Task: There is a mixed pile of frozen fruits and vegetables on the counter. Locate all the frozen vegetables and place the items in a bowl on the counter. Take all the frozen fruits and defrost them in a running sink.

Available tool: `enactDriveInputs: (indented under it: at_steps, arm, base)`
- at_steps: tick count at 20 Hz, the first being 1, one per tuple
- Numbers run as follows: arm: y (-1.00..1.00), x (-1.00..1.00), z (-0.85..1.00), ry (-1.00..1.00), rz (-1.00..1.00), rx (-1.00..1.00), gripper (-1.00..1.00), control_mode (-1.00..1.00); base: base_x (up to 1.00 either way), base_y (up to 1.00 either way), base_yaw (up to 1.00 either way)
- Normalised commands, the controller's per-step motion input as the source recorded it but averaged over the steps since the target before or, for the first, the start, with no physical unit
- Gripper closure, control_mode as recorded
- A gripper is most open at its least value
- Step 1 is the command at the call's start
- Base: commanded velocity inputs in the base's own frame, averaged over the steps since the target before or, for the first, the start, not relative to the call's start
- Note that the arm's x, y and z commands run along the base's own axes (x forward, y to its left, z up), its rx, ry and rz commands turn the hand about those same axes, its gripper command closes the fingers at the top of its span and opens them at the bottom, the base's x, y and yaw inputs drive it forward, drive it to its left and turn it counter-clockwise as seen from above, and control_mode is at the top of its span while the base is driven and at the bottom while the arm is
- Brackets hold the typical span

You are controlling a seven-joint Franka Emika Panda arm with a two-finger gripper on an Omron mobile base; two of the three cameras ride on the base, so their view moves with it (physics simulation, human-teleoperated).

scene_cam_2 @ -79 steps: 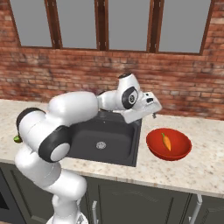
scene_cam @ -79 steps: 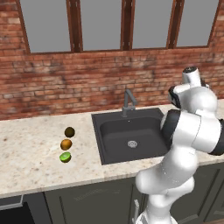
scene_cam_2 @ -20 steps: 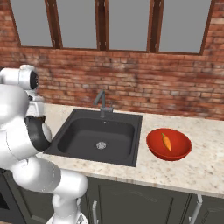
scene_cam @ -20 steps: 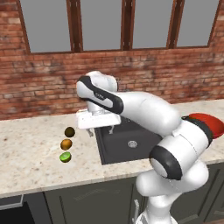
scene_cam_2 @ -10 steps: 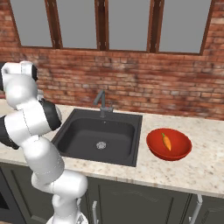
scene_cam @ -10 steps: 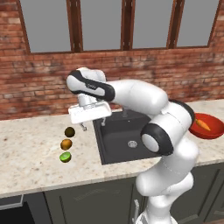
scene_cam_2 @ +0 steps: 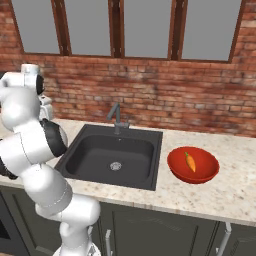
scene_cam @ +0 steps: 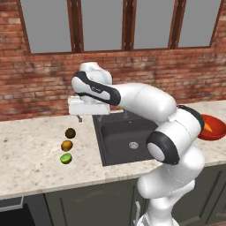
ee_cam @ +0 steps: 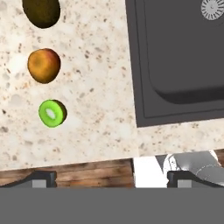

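Gripper [scene_cam: 80, 118] swung left — jaws wide, empty | faucet [scene_cam_2: 116, 118] behind sink [scene_cam_2: 80, 156] | carrot [scene_cam_2: 190, 162] in bowl [scene_cam_2: 176, 168]

The beige speckled bench [scene_cam: 31, 154] runs along the brick wall over dark cabinets, with the dark grey sink [scene_cam: 126, 137] set into it. At nine o'clock of the sink, three small pieces lie directly on the stone in a short line, apart from one another: a dark olive-brown ball [scene_cam: 70, 133], an orange-brown ball [scene_cam: 66, 145] and a bright green round piece [scene_cam: 65, 158]. At three o'clock of the sink, the red bowl [scene_cam_2: 180, 172] stands on the bench.
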Motion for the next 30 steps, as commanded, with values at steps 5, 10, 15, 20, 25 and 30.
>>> enactDriveInputs:
  at_steps: [5,10,15,20,25,30]
  arm:
    - [0.0,0.02,-0.11,-0.16,0.0,0.05,-1.0,-1.0]
    - [0.06,0.27,0.14,-0.02,0.0,-0.06,-1.0,-1.0]
    - [0.16,0.38,0.1,0.01,0.0,-0.09,-1.0,-1.0]
    - [0.25,0.58,-0.12,-0.01,-0.01,0.0,-1.0,-1.0]
    - [0.42,0.51,-0.25,-0.04,0.0,0.0,-1.0,-1.0]
    - [0.4,0.57,-0.28,-0.01,0.0,0.0,-1.0,-1.0]
  base:
    - [0.0,0.0,0.0]
    - [0.0,0.0,0.0]
    - [0.0,0.0,0.0]
    - [0.0,0.0,0.0]
    - [0.0,0.0,0.0]
    - [0.0,0.0,0.0]
